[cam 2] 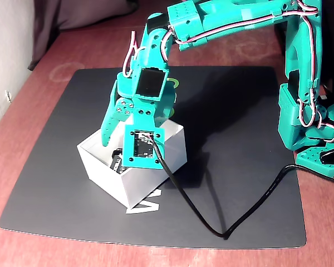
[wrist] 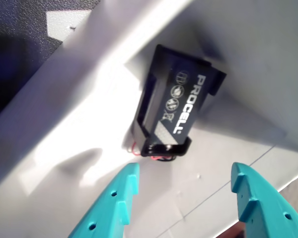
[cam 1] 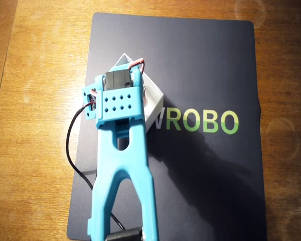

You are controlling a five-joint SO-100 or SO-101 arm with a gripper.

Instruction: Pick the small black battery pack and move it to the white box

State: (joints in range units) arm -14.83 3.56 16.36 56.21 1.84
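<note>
Battery drop done, retreat left.
Battery pack (wrist: 171,106) lay inside white box (cam 2: 172,146); claw (wrist: 184,191) hung wide open, empty, above it.

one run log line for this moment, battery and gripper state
stage: release | battery pack: lying inside white box | gripper: open, empty, above pack | arm: over box

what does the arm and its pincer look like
The arm is teal-blue printed plastic with black servo motors set into it. Thin red and white wires loop along its links, and a thick black cable trails over the dark mat. The wrist plate has rows of small round holes. The pincer has two teal fingers with stepped inner edges.
</note>
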